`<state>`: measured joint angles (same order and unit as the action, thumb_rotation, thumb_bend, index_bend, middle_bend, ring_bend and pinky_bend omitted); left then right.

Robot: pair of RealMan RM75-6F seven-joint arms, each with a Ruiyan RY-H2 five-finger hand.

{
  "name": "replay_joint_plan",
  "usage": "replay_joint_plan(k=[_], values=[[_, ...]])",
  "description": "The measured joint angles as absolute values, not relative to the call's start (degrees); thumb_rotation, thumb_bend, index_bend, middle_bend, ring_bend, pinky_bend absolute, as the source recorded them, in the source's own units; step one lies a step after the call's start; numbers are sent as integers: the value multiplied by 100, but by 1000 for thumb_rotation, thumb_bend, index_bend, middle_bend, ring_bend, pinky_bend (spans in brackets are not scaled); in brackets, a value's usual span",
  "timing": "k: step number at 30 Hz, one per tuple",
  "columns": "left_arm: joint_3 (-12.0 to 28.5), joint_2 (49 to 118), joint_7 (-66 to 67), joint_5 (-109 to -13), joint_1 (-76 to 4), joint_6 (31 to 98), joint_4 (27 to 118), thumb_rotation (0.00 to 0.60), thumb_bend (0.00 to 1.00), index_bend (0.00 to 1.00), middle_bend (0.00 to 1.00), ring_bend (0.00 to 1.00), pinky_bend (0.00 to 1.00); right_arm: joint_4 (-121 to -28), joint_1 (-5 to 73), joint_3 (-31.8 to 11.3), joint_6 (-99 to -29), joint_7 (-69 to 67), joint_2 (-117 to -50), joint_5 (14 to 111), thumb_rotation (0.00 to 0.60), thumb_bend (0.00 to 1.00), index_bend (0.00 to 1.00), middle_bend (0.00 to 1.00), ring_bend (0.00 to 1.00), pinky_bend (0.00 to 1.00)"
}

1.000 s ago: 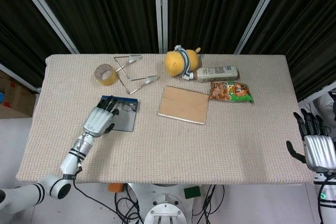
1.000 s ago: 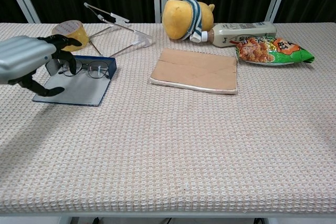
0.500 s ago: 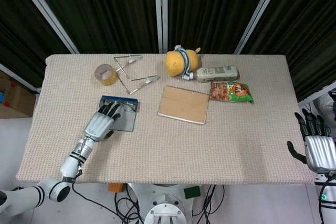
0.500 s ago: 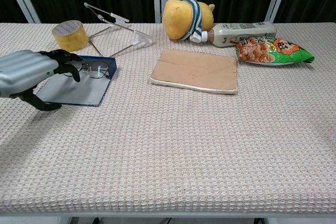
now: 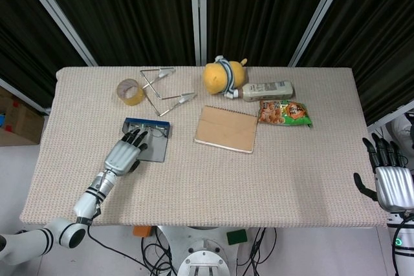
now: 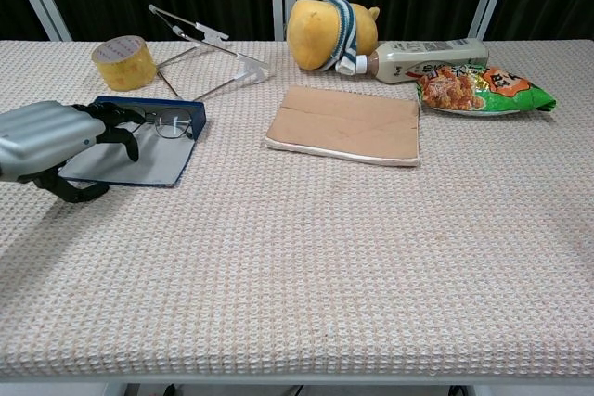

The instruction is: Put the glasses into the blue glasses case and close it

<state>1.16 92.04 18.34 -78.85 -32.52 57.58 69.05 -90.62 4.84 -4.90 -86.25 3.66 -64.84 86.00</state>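
Observation:
The blue glasses case (image 5: 155, 152) (image 6: 148, 164) lies open on the left of the table, its grey inside facing up. The glasses (image 5: 152, 135) (image 6: 165, 122) sit at the case's far edge, against the blue rim. My left hand (image 5: 123, 154) (image 6: 42, 136) hovers low over the near left part of the case, fingers apart and bent toward the glasses, holding nothing. Whether its fingertips touch the frame cannot be told. My right hand (image 5: 391, 182) hangs past the table's right edge with fingers spread, seen only in the head view.
A brown notebook (image 5: 226, 128) (image 6: 345, 124) lies mid-table. Along the back stand a yellow tape roll (image 5: 130, 91) (image 6: 124, 61), a folding metal stand (image 5: 165, 92) (image 6: 209, 53), a yellow plush toy (image 5: 223, 75) (image 6: 325, 32), a lying bottle (image 5: 268, 90) and a snack bag (image 5: 284, 112).
My left hand has dropped lower and drawn slightly back toward me over the open case. The glasses, the case and the right hand have stayed where they were.

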Motion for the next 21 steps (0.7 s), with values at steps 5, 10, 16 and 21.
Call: replay_joint_plan(k=[5,10,16,21], values=[[132,9117,1806,-7796,-3333,5535,7001,498,215,308,44,0,168,-9052,489,-491,-8620,373,-6487,8609,600,426,0,0,0,0],[183,9087,1789,-7736,-3391,5450,6995,500,216,307,43,0,168,-9039,511,-489,-8575,382,-6507,8599,600,426,0,0,0,0],[244,9176,1770,-7692,-3478,5354,6780,582,218,329,41,0,168,-9017,521,-481,-8543,391,-6533,8581,600,426,0,0,0,0],[286,9209,1667,-7695,-3498,5382,6721,598,328,397,44,0,169,-9011,531,-484,-8522,392,-6529,8570,600,426,0,0,0,0]])
